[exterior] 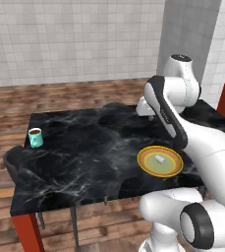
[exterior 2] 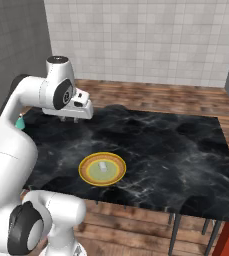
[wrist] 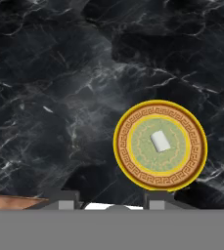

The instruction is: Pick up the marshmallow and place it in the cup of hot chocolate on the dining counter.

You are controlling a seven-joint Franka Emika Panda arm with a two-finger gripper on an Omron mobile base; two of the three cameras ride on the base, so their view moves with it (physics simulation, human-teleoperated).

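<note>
Black marble dining counter (exterior: 84, 162); wood floor (exterior: 60, 96), tiled wall (exterior: 70, 39)

I am facing the bench (exterior: 84, 147), black marble veined white on red legs. A teal cup of hot chocolate (exterior: 35, 137) is standing near its left edge; a yellow plate (exterior: 160, 161) is lying well apart, toward me.

A round yellow plate (exterior: 160, 161) with an orange patterned rim and pale green centre lay flat near the front edge. Dark chairs (exterior: 13, 160) stood tucked at the sides, on a wooden plank floor (exterior: 60, 96) before white tiled walls (exterior: 74, 39).
</note>
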